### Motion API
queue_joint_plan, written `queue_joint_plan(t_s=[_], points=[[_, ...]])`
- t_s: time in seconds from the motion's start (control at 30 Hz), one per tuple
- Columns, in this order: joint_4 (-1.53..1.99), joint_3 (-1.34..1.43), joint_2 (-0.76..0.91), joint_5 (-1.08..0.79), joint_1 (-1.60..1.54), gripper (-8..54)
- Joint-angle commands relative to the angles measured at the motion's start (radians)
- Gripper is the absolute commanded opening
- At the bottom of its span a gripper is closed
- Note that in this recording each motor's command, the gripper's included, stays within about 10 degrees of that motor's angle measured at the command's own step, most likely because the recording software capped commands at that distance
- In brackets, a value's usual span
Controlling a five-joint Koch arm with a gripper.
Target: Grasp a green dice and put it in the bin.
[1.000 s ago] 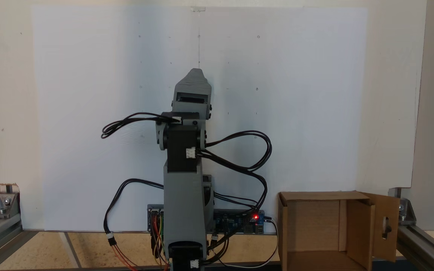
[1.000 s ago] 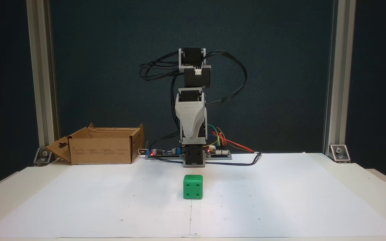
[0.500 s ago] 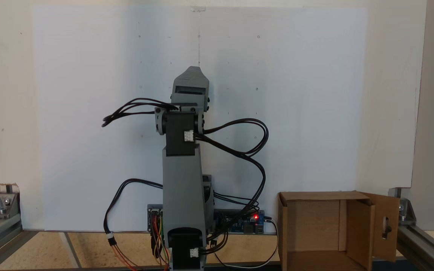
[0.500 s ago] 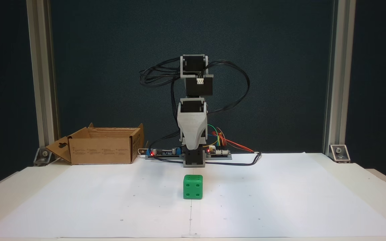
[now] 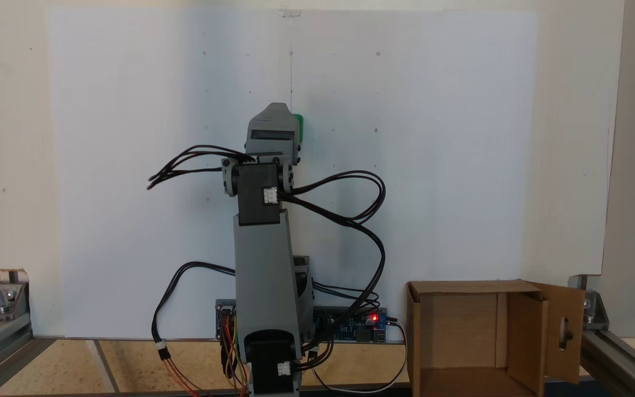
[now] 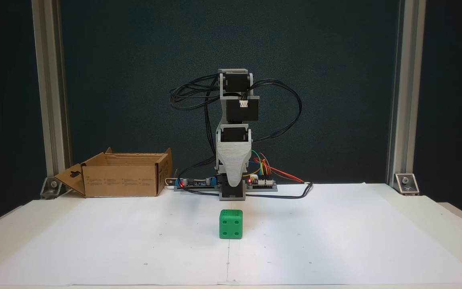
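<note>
The green dice (image 6: 231, 224) rests on the white paper in front of the arm's base, a face with several pips turned to the camera. From behind the arm, a sliver of the dice (image 5: 298, 128) peeks out to the right of the gripper (image 5: 278, 108). The grey gripper (image 6: 233, 184) points down, its tip hanging above and behind the dice without touching it. Its jaws line up one behind the other, so their state is unreadable. The bin (image 6: 120, 180), a brown cardboard box, stands at the back left; in the view from behind the arm the bin (image 5: 463, 286) is at lower right, open.
A flap with an oval handle hole (image 5: 565, 331) sticks out from the box side. A circuit board with coloured wires (image 6: 261, 182) lies at the arm's base, and black cables loop around the arm. Aluminium frame posts (image 6: 48, 96) flank the table.
The arm has leaned forward and the gripper tip has dropped lower toward the dice. In the view from behind the arm, the dice's edge now shows beside the gripper. The dice has not moved.
</note>
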Motion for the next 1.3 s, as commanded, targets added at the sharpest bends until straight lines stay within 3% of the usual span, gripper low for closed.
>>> queue_joint_plan(t_s=[0.0, 1.27], points=[[-0.014, -0.014, 0.000, 0.038, 0.005, 43.9], [-0.170, 0.084, -0.253, 0.037, 0.043, 43.8]])
